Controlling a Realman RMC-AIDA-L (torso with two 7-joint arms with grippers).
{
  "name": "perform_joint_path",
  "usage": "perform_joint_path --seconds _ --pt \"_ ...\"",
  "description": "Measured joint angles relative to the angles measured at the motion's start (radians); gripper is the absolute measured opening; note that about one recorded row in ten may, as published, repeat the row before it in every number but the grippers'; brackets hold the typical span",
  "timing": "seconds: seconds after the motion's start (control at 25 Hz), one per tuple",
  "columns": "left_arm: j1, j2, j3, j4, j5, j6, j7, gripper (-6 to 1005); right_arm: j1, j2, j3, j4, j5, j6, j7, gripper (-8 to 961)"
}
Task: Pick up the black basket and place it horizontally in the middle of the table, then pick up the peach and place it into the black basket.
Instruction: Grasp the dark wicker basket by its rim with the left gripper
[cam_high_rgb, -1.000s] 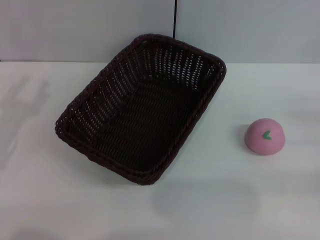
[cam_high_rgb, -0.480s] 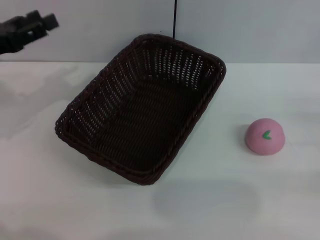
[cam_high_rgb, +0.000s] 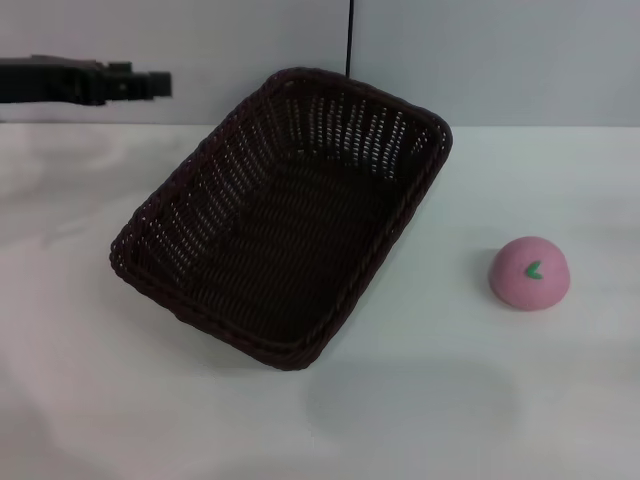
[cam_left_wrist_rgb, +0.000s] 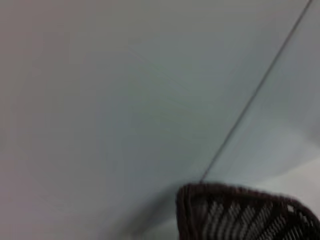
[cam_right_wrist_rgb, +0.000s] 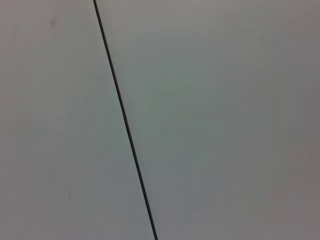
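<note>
The black basket (cam_high_rgb: 285, 215) sits on the table (cam_high_rgb: 90, 400) at a slant, its long side running diagonally from the near left to the far right, with its far corner close to the wall (cam_high_rgb: 500, 50). The peach (cam_high_rgb: 530, 273) rests well apart from it on the right, leaf mark up. The left gripper (cam_high_rgb: 150, 84) reaches in high at the far left, above the table and clear of the basket; whether its pincer is wide or narrow cannot be told from here. The left wrist view shows only a corner of the basket rim (cam_left_wrist_rgb: 240, 200) under the wall seam. The right gripper is out of sight, its camera facing bare wall. The step in hand seems to be the approach for the basket pick. To do it well, the gripper should probably come down over the braided rim on the left long side, one finger inside and one outside, and bite near the middle so the basket does not tip. Turning it square to the table edge then needs a lift clear of the surface.
</note>
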Motion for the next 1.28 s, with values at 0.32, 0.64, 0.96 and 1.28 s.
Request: perform_joint_path --seconds 0.32,0.64,0.96,1.28 --pt "-0.061 -0.033 0.084 0.037 0.173 0.008 -0.146 659 0.001 0.000 0.000 0.006 0.000 0.007 0.000 513" --pt "-0.091 -0.051 0.093 0.023 0.260 -0.004 -0.175 641 0.004 0.000 0.000 0.009 0.000 0.022 0.000 513" --pt "-0.080 -0.051 0.104 -0.008 0.265 -0.016 -0.178 623 0.001 0.000 0.000 0.009 0.000 0.031 0.000 512" --pt "-0.081 -0.051 0.110 -0.031 0.291 -0.024 -0.178 605 0.003 0.000 0.000 0.009 0.000 0.031 0.000 513"
